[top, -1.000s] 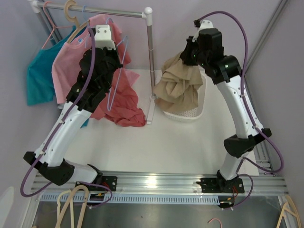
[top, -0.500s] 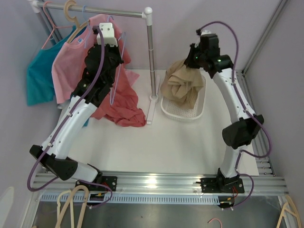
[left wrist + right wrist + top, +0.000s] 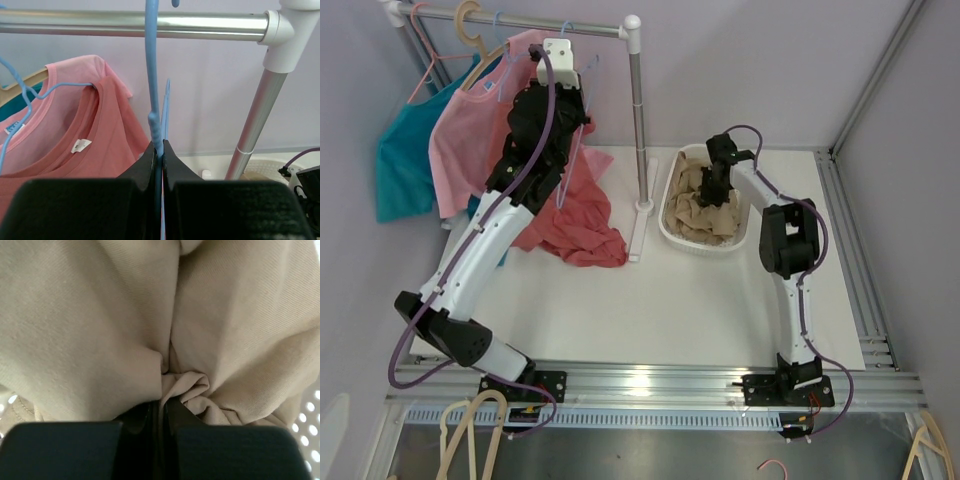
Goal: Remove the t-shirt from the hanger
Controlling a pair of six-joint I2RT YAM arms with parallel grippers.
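My right gripper (image 3: 716, 186) is shut on a fold of the beige t-shirt (image 3: 702, 202), which lies bunched inside the white perforated basket (image 3: 672, 226). In the right wrist view the beige cloth (image 3: 100, 330) fills the frame and a pleat sits between the closed fingers (image 3: 142, 417). My left gripper (image 3: 564, 72) is shut on the neck of a bare blue hanger (image 3: 152, 75), held up right under the silver rail (image 3: 125, 24) with its hook at the bar. In the left wrist view the closed fingertips (image 3: 150, 155) pinch the blue stem.
A red t-shirt (image 3: 575, 215) hangs on another blue hanger, with a pink shirt (image 3: 460, 150) and a teal shirt (image 3: 405, 150) further left on the rail. The rack's upright post (image 3: 639, 130) stands between the clothes and the basket. Spare hangers (image 3: 470, 430) lie below the table's near edge.
My right gripper has come down from high above the basket, lowering the beige t-shirt into it. My left gripper has shifted with the blue hanger towards the rail.
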